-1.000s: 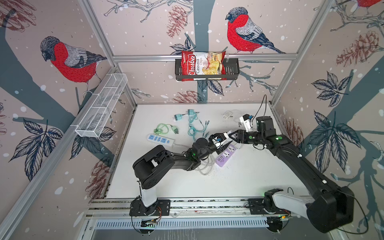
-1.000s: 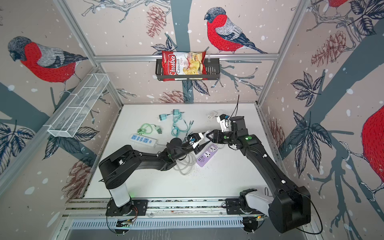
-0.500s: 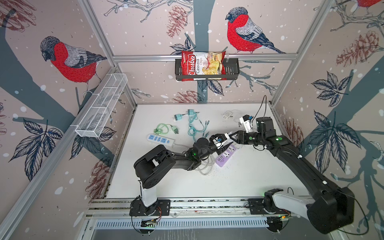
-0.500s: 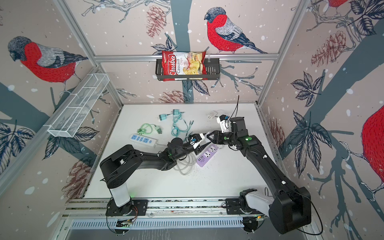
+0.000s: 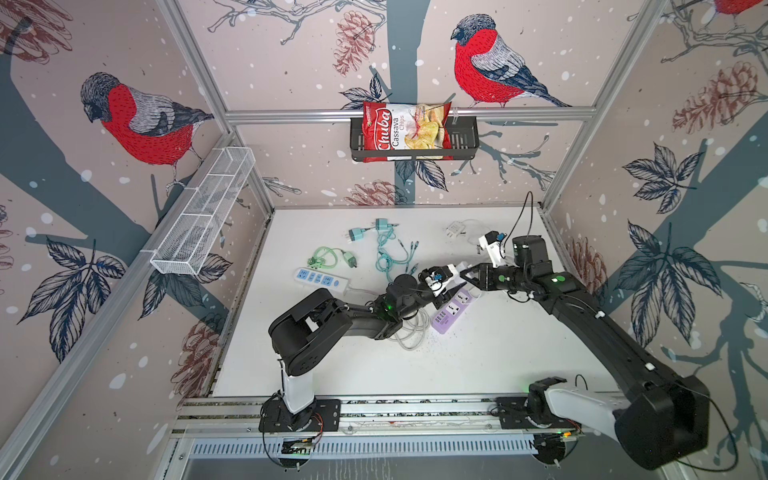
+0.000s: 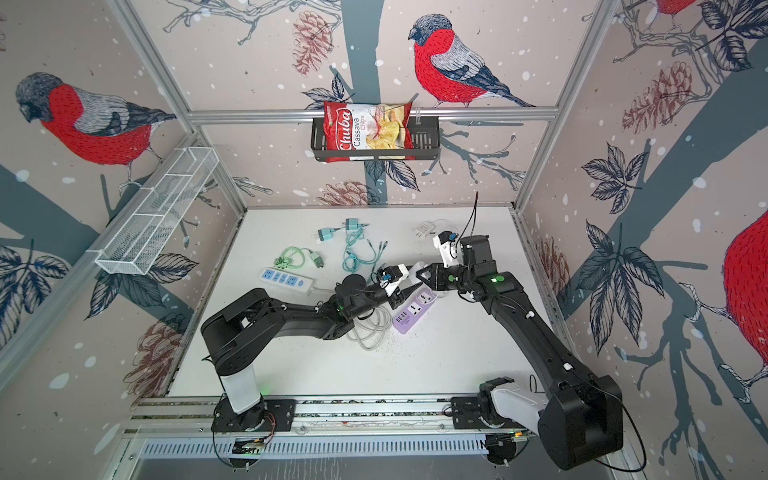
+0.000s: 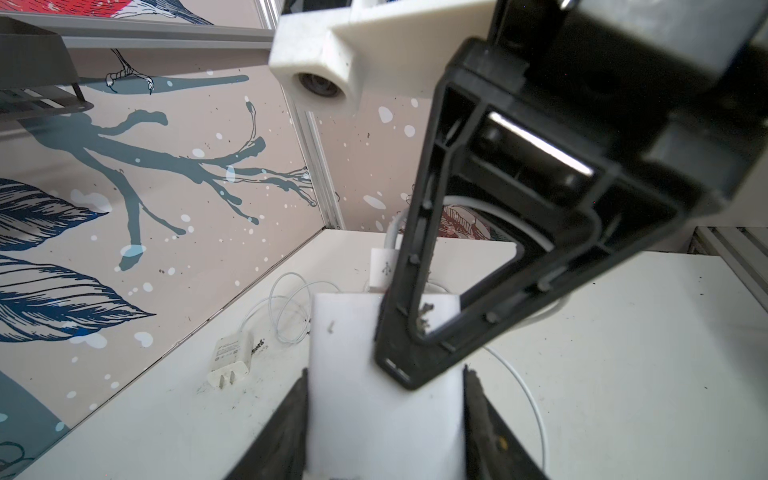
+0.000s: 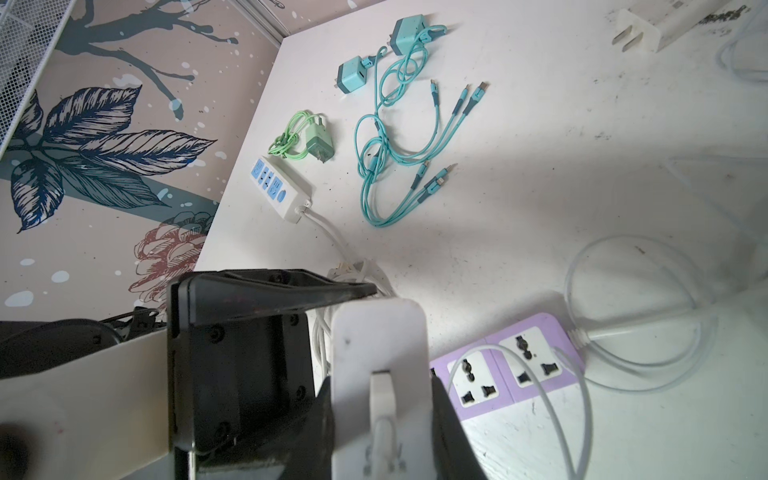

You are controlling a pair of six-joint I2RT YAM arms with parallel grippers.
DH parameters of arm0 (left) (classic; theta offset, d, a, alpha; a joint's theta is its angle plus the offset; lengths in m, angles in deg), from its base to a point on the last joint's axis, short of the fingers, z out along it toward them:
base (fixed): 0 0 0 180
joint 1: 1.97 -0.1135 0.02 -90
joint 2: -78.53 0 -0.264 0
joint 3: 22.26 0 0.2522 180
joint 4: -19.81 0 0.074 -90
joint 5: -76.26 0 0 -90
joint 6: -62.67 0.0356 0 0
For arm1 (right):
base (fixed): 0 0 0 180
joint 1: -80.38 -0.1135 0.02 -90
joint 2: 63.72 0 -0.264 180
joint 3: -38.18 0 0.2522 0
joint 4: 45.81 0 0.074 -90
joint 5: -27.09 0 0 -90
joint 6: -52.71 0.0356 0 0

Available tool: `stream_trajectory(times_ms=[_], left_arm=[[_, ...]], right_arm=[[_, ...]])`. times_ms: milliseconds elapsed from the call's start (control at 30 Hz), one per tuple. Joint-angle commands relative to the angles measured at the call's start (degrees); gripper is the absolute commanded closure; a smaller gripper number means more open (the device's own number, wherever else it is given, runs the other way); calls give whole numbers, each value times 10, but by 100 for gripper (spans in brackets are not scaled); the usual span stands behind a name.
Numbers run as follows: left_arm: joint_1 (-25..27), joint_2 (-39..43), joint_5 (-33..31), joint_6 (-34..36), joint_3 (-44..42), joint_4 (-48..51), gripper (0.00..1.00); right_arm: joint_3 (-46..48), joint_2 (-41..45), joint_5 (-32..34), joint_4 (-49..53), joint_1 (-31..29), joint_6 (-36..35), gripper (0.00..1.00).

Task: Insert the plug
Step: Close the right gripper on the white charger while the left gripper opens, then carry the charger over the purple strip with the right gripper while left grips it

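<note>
The plug [image 5: 459, 268] [image 6: 417, 268] is a white block with a white USB lead, held above the table between both arms. My left gripper [image 5: 452, 279] [image 7: 384, 415] is shut on one end of it [image 7: 353, 374]. My right gripper [image 5: 464, 272] [image 8: 380, 415] is shut on the other end [image 8: 378, 340], where the lead comes out. In the left wrist view, one of the right gripper's fingers [image 7: 417, 257] crosses in front of the plug. The purple power strip [image 5: 453, 309] [image 6: 411, 313] [image 8: 511, 365] lies flat just below both grippers, sockets facing up.
A coil of white cable [image 5: 409, 328] lies beside the purple strip. Further back are a blue-and-white power strip [image 5: 322, 279], a green charger [image 5: 328, 259], teal chargers with cables [image 5: 386, 249] and a white charger [image 5: 456, 227]. A chips bag [image 5: 405, 131] sits in a wall basket.
My right gripper has closed on the plug that the left gripper holds. Both arms have stayed almost where they were.
</note>
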Motion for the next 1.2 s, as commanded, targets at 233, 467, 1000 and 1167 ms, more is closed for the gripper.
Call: stream_trajectory(times_ms=[233, 467, 1000, 1167], left_arm=[[1, 30, -16, -6, -26, -24, 33], [2, 78, -36, -7, -67, -16, 28], [21, 271, -207, -48, -169, 154, 28], [26, 319, -225, -66, -201, 166, 28]], right_arm=[[-4, 19, 26, 4, 12, 22, 92], [-4, 19, 53, 6, 23, 22, 93], [15, -2, 233, 81, -1, 28, 93], [7, -29, 251, 101, -21, 30, 93]])
